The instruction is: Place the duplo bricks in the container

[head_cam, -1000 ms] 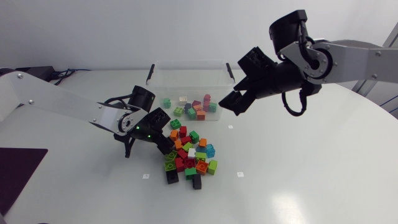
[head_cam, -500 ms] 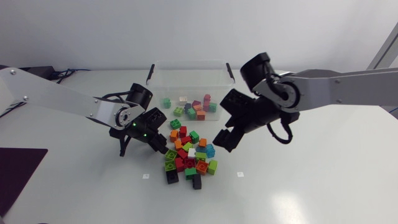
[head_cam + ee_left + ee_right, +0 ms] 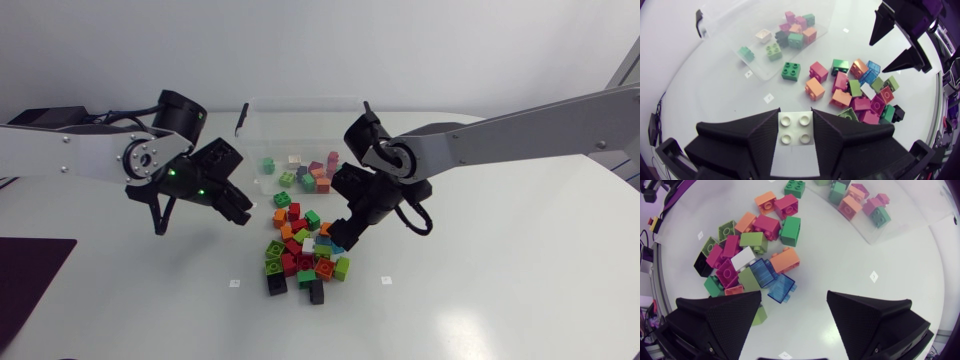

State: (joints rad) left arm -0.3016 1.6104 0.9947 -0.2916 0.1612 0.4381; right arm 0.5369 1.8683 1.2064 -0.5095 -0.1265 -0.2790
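Clear container [image 3: 725, 37] ahead of the left hand [image 3: 795, 115] holds several coloured bricks [image 3: 791, 31]. That hand grasps a white duplo brick [image 3: 794, 129]. Right hand [image 3: 794, 296], released, partly hides the loose pile [image 3: 747, 255] below.

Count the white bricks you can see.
3. One white brick held in the left claw, one inside the container, one in the pile; others may be hidden beneath.

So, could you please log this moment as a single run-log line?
left gripper: shut on white brick | right gripper: open, at edge of pile of bricks | container: several bricks inside
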